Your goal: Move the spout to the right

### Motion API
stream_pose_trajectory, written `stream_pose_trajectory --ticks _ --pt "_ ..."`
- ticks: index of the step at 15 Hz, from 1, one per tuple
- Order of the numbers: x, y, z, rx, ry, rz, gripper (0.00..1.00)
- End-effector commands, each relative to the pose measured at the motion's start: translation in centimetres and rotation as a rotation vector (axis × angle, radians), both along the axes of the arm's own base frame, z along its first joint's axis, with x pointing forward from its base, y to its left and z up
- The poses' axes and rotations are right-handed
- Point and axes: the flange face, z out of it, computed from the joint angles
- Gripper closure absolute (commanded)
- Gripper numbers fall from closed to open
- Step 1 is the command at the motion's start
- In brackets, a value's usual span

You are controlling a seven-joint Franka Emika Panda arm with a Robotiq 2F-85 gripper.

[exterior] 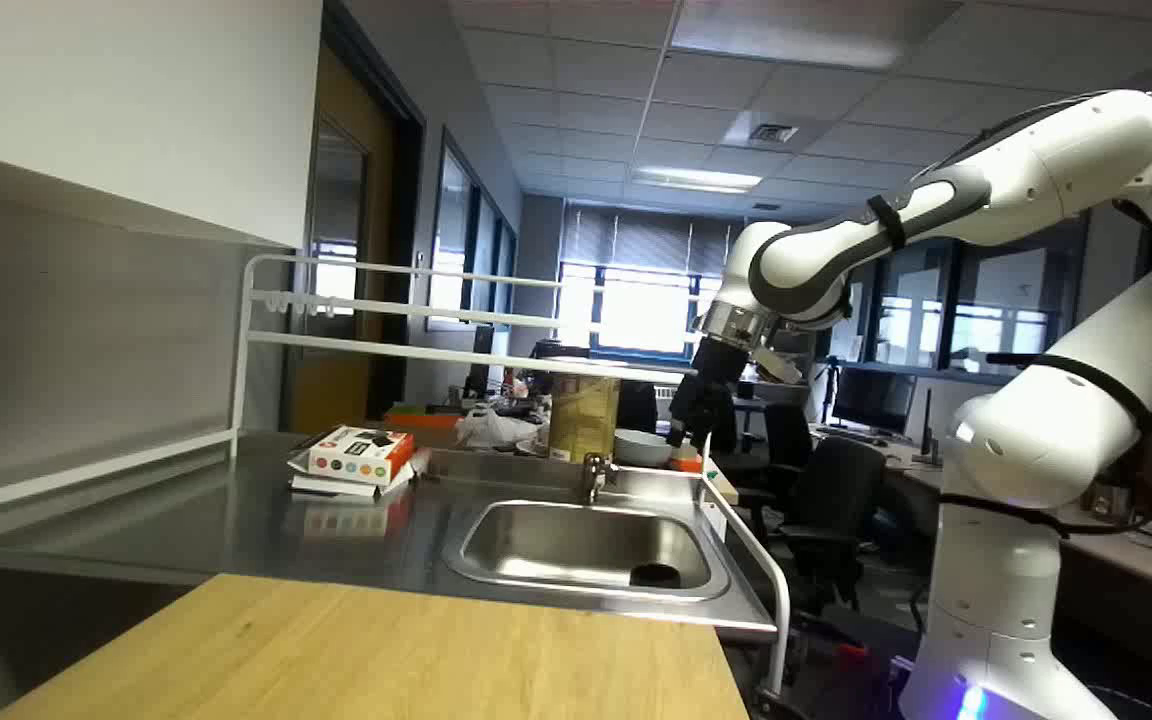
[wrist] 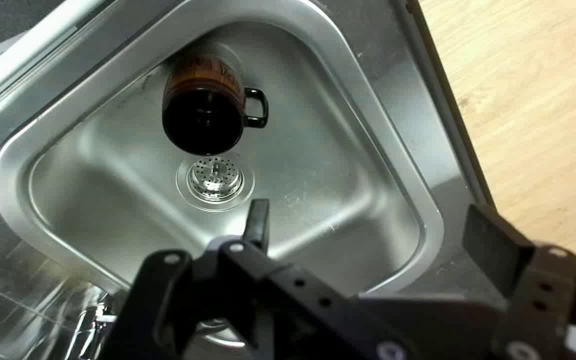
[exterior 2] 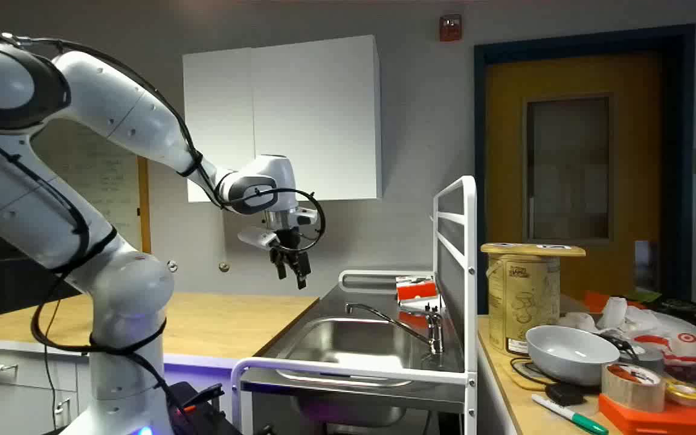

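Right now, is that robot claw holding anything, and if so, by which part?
Nothing is held: the gripper is open, its fingers wide apart with nothing between them, and the spout sits clear of it in an exterior view.

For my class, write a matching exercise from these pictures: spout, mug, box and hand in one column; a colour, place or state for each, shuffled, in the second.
1. Spout
2. Mug
3. Box
4. Hand

A. In the air, open
B. In the sink
C. Red and white
D. Silvery, reaching over the sink

Pairs: 1-D, 2-B, 3-C, 4-A
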Motion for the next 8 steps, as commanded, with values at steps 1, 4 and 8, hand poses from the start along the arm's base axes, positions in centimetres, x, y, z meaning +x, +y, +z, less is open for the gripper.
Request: stream_pose_trajectory --ticks 1,4,8 --pt "-0.05 0.0 -0.15 0.0 0.007 0.001 0.0" --pt "-0.04 0.01 -0.49 0.0 0.017 0.001 0.0" --pt "-0.02 0.01 -0.56 0.0 0.019 0.001 0.0"
